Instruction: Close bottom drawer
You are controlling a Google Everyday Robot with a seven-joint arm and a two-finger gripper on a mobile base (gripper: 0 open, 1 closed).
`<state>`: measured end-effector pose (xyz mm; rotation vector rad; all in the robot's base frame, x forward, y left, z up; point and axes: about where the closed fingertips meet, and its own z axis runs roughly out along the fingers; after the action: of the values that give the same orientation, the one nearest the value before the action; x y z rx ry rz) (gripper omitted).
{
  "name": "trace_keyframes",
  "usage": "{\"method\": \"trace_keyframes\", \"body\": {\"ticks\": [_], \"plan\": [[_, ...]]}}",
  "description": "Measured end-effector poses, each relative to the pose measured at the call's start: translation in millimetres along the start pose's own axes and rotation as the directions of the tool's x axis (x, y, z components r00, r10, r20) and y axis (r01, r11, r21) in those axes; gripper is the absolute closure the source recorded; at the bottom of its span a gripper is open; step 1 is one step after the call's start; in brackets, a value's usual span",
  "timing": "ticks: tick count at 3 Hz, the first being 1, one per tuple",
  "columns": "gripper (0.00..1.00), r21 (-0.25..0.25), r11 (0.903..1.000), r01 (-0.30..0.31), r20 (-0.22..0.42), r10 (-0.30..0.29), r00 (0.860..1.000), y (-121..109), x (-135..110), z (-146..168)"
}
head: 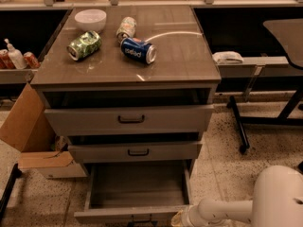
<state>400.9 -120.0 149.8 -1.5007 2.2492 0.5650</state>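
The bottom drawer (136,186) of the grey-brown cabinet is pulled far out, and its plain grey interior is bare. Its front panel (128,215) lies along the lower edge of the camera view. My white arm (227,209) reaches in from the lower right. My gripper (179,219) is at the arm's end, right by the front right corner of the bottom drawer, and is mostly cut off by the lower edge of the view. The middle drawer (135,151) and the top drawer (129,119) each stand a little way out.
On the cabinet top are a white bowl (90,19), a green can (84,45), a blue can (137,50) and a third can (126,27), all three lying on their sides. A cardboard box (29,135) stands to the left. A black table leg (239,126) stands to the right.
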Motion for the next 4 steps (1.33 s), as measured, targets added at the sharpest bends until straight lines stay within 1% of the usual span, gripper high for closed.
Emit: {"method": "trace_keyframes", "body": {"ticks": [1,2,3,4], "plan": [[1.00,0.003,0.9996,-0.027,0.062,0.027,0.998,-10.8,-6.8,12.4],[1.00,0.008,0.9985,-0.053,0.120,0.052,0.991,-25.8,-13.5,21.4],[1.00,0.017,0.9968,-0.078,0.174,0.074,0.982,-42.0,-19.8,26.3],[1.00,0.036,0.9946,-0.098,0.233,0.087,0.969,-63.6,-28.2,27.9]]}}
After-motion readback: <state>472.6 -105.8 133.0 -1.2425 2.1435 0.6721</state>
